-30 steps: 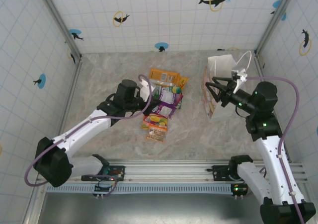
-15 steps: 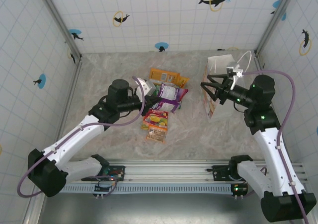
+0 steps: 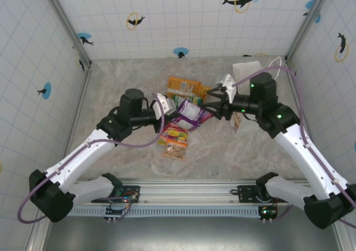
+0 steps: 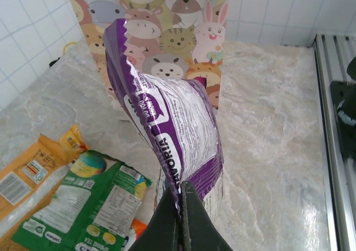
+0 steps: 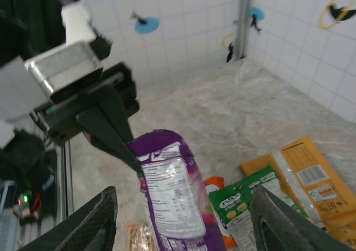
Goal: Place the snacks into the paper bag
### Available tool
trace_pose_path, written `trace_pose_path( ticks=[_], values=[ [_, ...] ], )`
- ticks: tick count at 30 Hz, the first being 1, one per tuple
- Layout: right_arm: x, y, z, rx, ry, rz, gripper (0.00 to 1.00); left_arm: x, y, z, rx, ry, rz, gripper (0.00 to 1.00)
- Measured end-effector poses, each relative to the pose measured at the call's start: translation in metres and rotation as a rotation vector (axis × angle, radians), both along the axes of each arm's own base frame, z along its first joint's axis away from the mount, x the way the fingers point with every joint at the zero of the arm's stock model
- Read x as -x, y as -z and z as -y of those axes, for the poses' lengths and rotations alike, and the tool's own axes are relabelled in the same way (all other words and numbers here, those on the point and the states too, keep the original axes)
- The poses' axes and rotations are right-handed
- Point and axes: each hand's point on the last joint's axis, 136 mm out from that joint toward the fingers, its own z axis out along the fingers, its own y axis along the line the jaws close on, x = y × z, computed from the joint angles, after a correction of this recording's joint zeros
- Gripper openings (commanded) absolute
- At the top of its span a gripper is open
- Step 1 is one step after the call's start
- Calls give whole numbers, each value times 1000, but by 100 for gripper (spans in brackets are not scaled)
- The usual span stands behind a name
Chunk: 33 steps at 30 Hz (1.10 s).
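Note:
My left gripper point(image 4: 182, 194) is shut on the bottom edge of a purple snack packet point(image 4: 172, 123), which it holds up off the table. From above, this packet point(image 3: 193, 111) hangs between both grippers. My right gripper point(image 3: 214, 103) is open just right of it; the packet point(image 5: 173, 201) is still beyond its spread fingertips. The paper bag point(image 4: 167, 39), with cartoon animals on its side, stands behind; from above its white top point(image 3: 245, 70) shows past the right arm. Green point(image 4: 94, 198), orange point(image 3: 183, 85) and red-yellow point(image 3: 175, 132) packets lie on the table.
A small tan packet point(image 3: 174, 149) lies nearest the arms' bases. Tiled walls with metal corner posts point(image 3: 83, 62) enclose the marble table point(image 3: 122, 78). A metal rail point(image 3: 189, 191) runs along the near edge.
The right arm has swung left from the bag to the purple packet. The left gripper has raised that packet off the pile and shifted it slightly right.

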Motion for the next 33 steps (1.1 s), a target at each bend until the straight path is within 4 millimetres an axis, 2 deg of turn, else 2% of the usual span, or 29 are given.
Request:
trace_pose_path(
  ticks=[3,7,11,18,23,33],
  values=[
    [10,19,-16,100,-64,23,68,5,2,-2,-29,28,37,0],
    [11,40,-25,195,-106,28,71,11,9,-5,-70,58,67,0],
    [7,52,-31,245,-119,27,71,16,9,-5,-100,92,94,0],
    [16,70,-42,285,-174,-5,71,18,0,-3,-96,112,141,0],
    [19,77,-42,300,-186,-35,64,18,-2,-3,-96,112,156,0],
    [20,80,-39,313,-178,-55,39,18,-4,-3,-97,104,172,0]
  ],
)
